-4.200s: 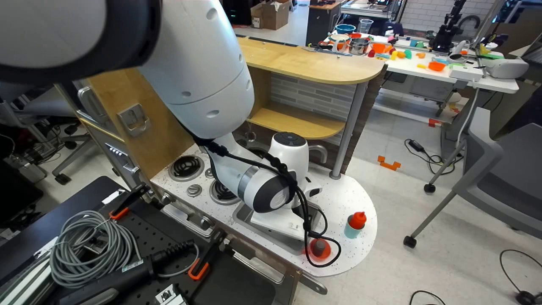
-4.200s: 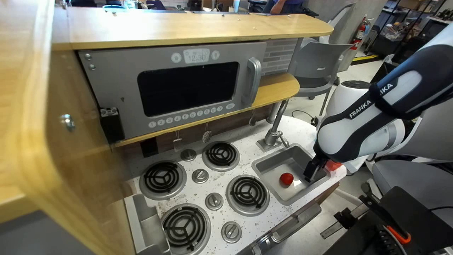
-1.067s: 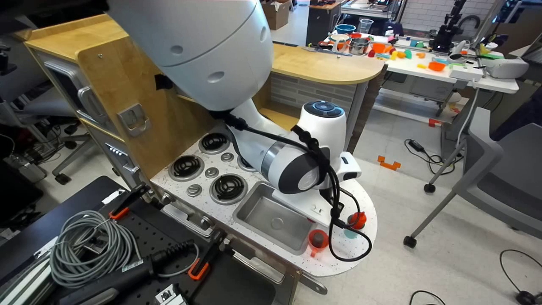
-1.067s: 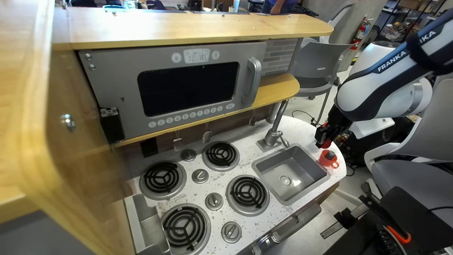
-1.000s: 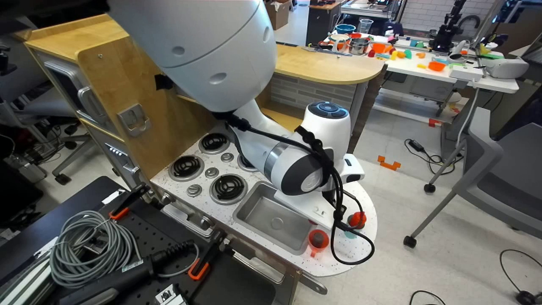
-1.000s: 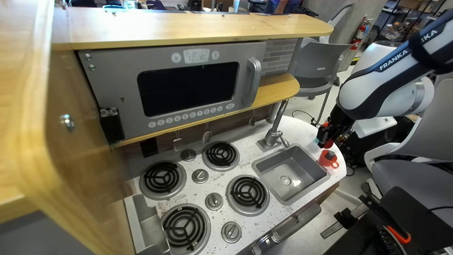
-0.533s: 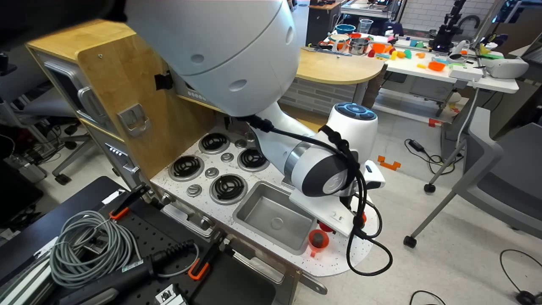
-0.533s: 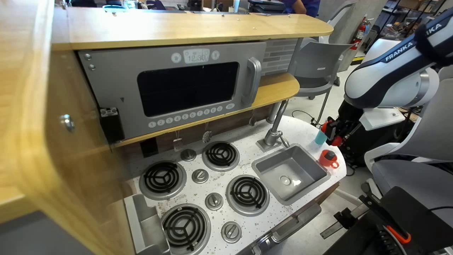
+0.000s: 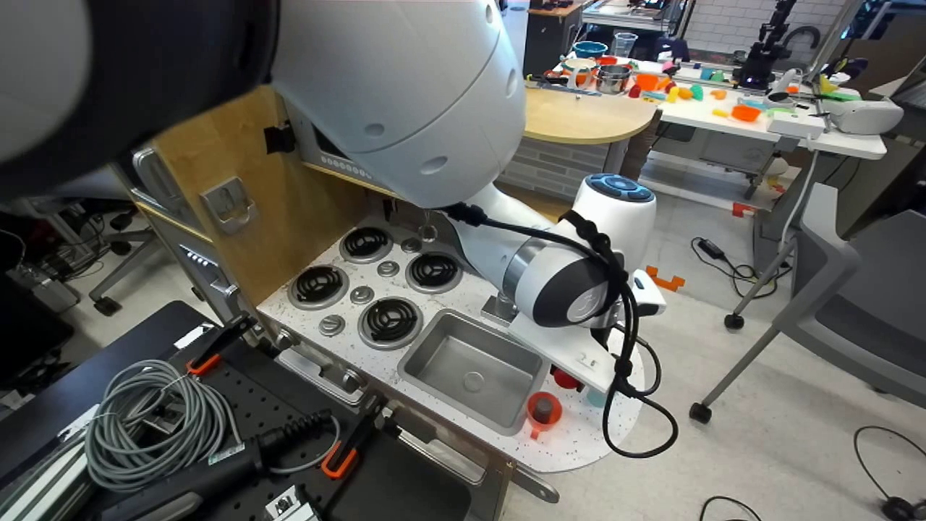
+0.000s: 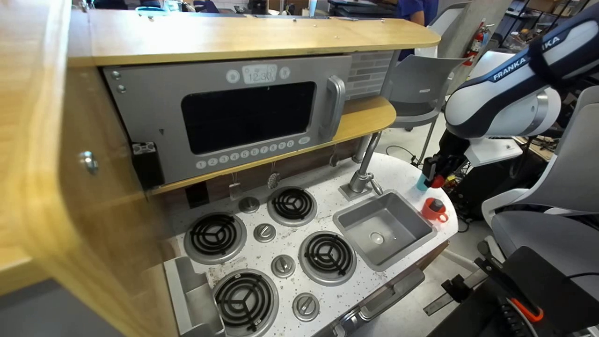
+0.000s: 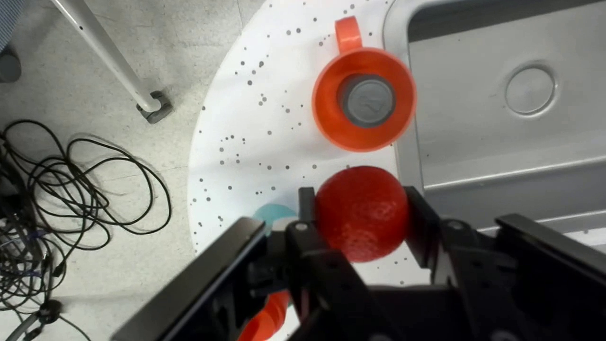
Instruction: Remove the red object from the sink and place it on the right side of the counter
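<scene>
Hand: clamped on the red ball; I want the squeeze steady;
Red ball: mid-frame in the wrist view, beside the sink, apparently airborne;
Counter: I should lower left of centre, between orange mug and teal cup; release only on contact

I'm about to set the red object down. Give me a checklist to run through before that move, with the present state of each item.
1. Grip on the red object: ok, the gripper clasps it from both sides in the wrist view.
2. Clear of the sink: ok, the object appears beside it, over the counter.
3. Clear of the orange mug: ok, a gap shows between mug and object in the wrist view.
4. Clear of the teal cup: cannot tell, the gripper hides part of it there.
5. Height left to the counter: cannot tell, no view shows it plainly.
</scene>
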Action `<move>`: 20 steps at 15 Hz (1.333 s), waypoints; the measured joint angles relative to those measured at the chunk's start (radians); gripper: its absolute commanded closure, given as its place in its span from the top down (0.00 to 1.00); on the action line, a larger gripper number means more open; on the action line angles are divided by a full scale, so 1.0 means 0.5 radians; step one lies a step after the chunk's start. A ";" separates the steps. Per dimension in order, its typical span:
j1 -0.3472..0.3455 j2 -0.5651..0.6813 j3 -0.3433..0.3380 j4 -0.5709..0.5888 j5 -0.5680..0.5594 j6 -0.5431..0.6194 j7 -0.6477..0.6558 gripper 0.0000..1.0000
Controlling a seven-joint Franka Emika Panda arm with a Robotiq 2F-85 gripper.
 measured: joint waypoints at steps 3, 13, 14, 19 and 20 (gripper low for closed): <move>0.020 0.081 0.000 0.125 0.006 -0.023 0.000 0.21; 0.143 0.284 -0.003 0.386 0.006 -0.033 0.071 0.21; 0.150 0.305 -0.009 0.406 0.006 -0.033 0.088 0.21; 0.159 0.422 -0.054 0.528 0.006 -0.066 0.169 0.21; 0.159 0.444 -0.064 0.556 0.006 -0.092 0.176 0.21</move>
